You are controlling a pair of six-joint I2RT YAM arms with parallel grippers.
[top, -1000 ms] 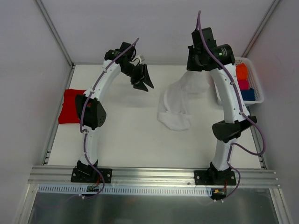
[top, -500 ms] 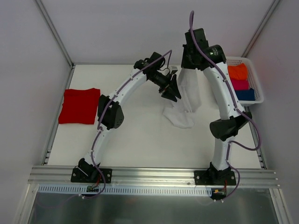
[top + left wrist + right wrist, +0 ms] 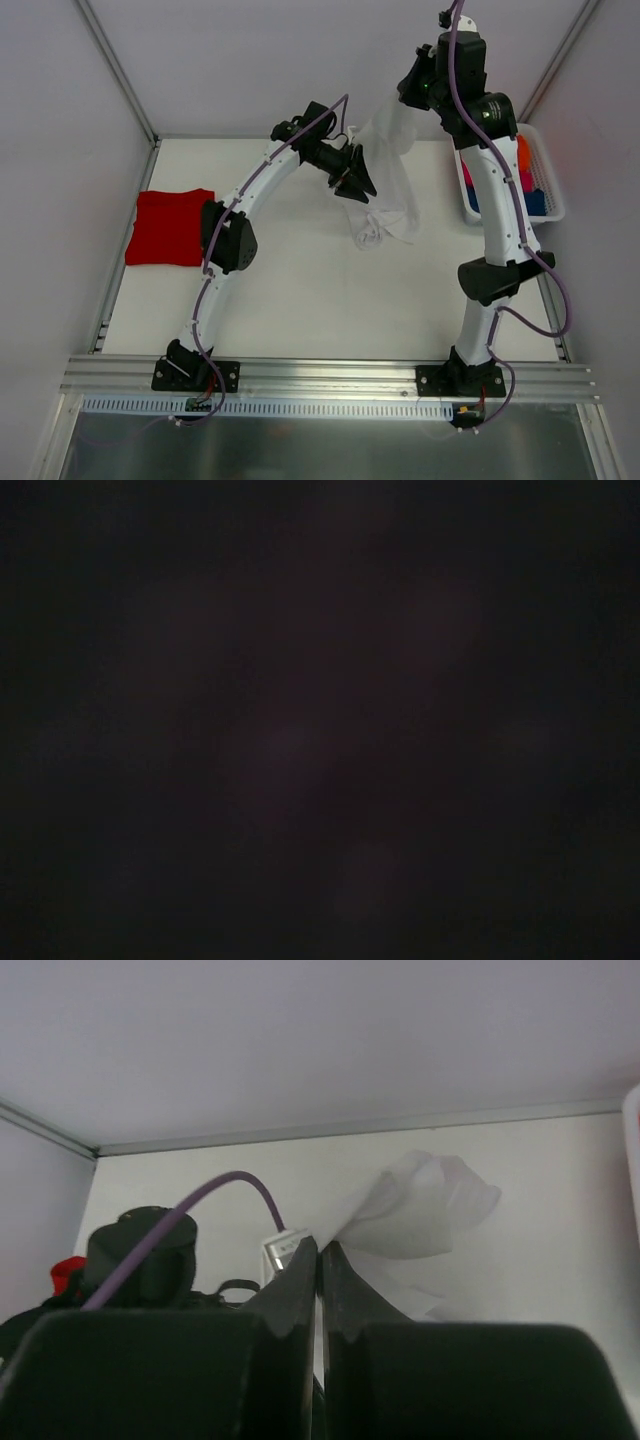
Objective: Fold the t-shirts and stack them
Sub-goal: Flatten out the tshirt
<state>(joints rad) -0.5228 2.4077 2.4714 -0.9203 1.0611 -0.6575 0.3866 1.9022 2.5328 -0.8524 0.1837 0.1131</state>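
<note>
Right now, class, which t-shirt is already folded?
The red t-shirt, a flat rectangle on the left; the white t-shirt hangs unfolded from the right fingers.

The plain white t-shirt (image 3: 392,170) at upper centre is nearly the same white as the table (image 3: 290,290), while the red t-shirt (image 3: 168,227) at the left edge is a solid bright red with no pattern. The white basket (image 3: 530,128) at upper right holds an orange cloth (image 3: 521,151), a magenta cloth (image 3: 524,183) and a blue cloth (image 3: 534,204). Both the left arm (image 3: 255,185) and the right arm (image 3: 500,200) are white with black joints and purple cables (image 3: 548,290), the walls are pale grey-lilac, and the left wrist view is black throughout.
</note>
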